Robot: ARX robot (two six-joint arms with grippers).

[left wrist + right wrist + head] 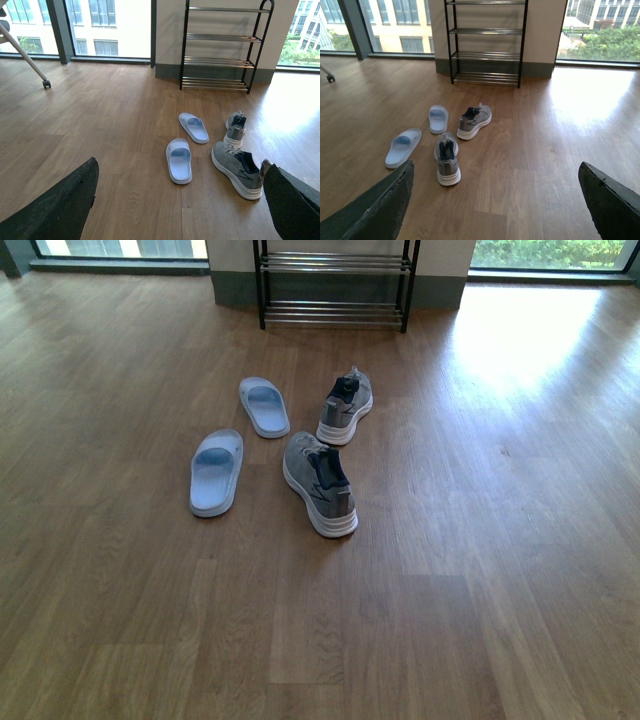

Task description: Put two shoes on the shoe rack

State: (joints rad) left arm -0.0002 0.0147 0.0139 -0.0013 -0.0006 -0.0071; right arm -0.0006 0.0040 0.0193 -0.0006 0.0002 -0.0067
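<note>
near sneaker [320,483], far sneaker [346,406] lying on floor [500,590], well short of shoe rack [335,285] | pale slippers [217,472] crowding their left side | both arms' jaws gaping wide, holding nothing, likely staging for first pick

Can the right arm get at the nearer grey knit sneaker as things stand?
Probably yes: the nearer grey knit sneaker lies on wooden floor, clear of the pale blue slide sandal beside it, nothing on top. The right gripper faces it, fingers open, not yet near.
</note>
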